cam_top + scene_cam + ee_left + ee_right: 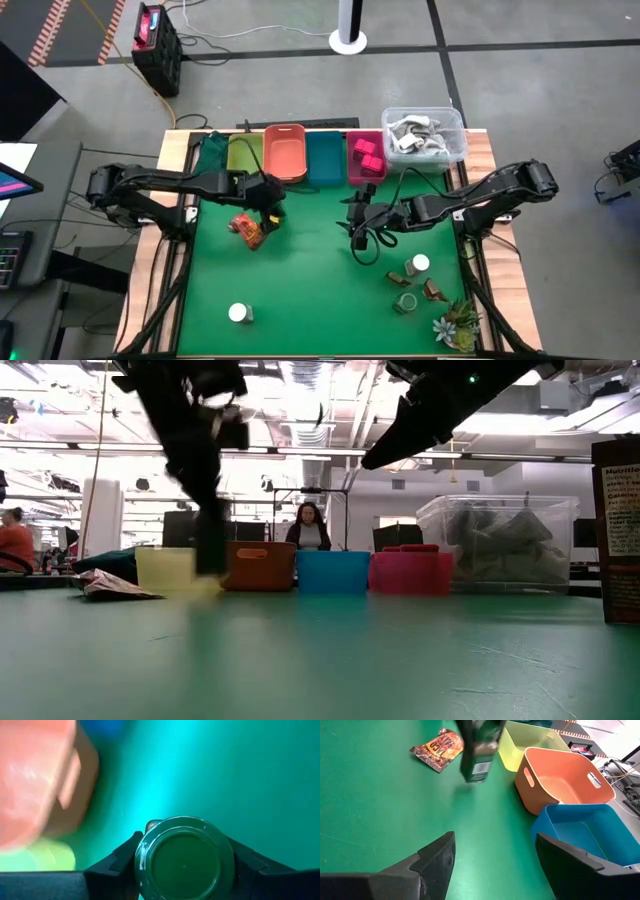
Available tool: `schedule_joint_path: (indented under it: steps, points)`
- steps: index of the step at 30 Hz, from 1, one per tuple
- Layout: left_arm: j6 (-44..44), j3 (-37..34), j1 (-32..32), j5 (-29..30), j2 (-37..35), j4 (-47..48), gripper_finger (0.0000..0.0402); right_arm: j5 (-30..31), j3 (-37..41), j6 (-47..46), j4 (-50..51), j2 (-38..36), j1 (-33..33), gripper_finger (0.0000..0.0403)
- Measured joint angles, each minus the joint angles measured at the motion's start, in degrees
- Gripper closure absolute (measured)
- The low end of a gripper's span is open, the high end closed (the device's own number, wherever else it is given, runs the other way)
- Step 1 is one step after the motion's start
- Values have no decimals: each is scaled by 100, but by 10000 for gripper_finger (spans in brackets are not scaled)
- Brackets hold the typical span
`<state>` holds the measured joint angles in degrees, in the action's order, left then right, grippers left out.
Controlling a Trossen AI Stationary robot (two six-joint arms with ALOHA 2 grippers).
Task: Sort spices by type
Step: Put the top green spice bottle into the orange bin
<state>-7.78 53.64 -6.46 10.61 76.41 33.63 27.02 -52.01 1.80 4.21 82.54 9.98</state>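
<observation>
At the lower left of the high view a white-capped round jar [240, 313] is standing alone on the green desk [300, 280]. At centre left, the left hand [184, 870] is clamping a little green jar [184, 864] above a brown sachet [246, 228]. At centre, the right hand [492, 862] is hovering, fingers apart. Farther back, the orange bin [285, 152] is sitting empty.

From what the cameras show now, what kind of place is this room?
Probably a robotics lab or workshop in a large industrial hall. The low view shows a high ceiling with exposed ducts and a person at a workstation behind the bins. From above, cables and a battery-like unit lie on bare concrete floor.
</observation>
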Motion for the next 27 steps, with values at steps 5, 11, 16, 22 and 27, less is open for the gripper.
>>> schedule_joint_path:
  steps: [5,11,16,22,27]
  points:
    - [253,605,-291,44,-71,9,213,-21,0,0,-20,24,0,100]
    - [626,1204,-1000,45,-31,-101,213,-99,0,-44,-36,24,0,100]
    - [815,1234,-1951,57,-29,-283,213,-180,0,-71,-101,24,2,100]
    - [758,1236,-3019,-356,110,-475,213,-192,-2,-174,-503,49,2,100]
    - [742,1236,-3137,-602,600,-603,213,-468,-10,-136,-848,278,2,100]
